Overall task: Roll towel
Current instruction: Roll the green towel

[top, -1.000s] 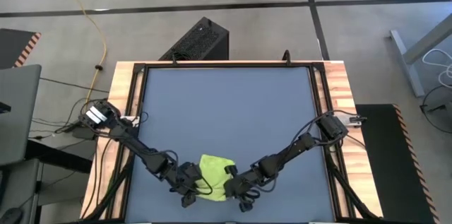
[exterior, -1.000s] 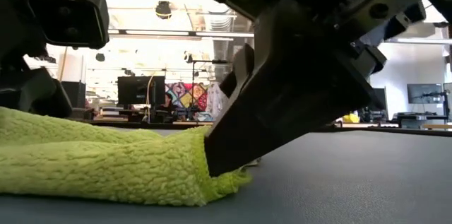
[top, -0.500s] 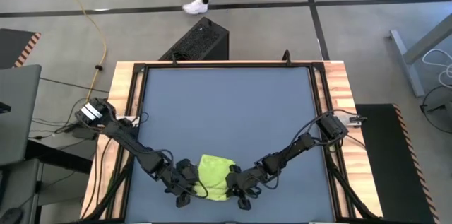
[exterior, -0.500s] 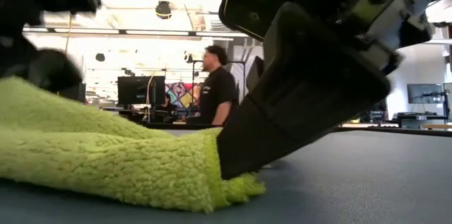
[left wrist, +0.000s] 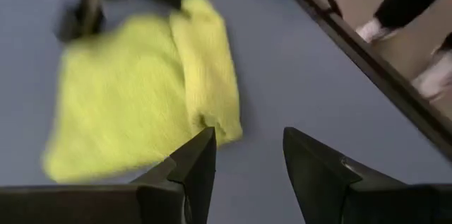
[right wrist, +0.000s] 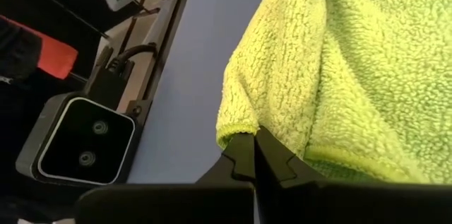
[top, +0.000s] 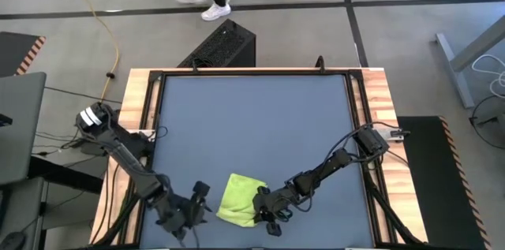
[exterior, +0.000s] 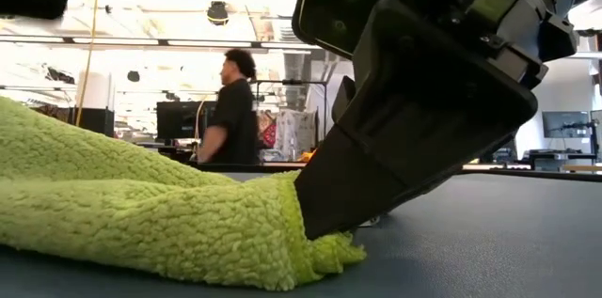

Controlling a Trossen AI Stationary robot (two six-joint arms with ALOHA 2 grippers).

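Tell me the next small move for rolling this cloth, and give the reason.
Probably bring the left pincer back to the near edge of the small lime-green fleecy towel and regrip it. That pincer stands open and clear of the towel beside its left edge, while the right pincer is shut on the towel's right edge, so only one side is held and the towel lies folded, not rolled.
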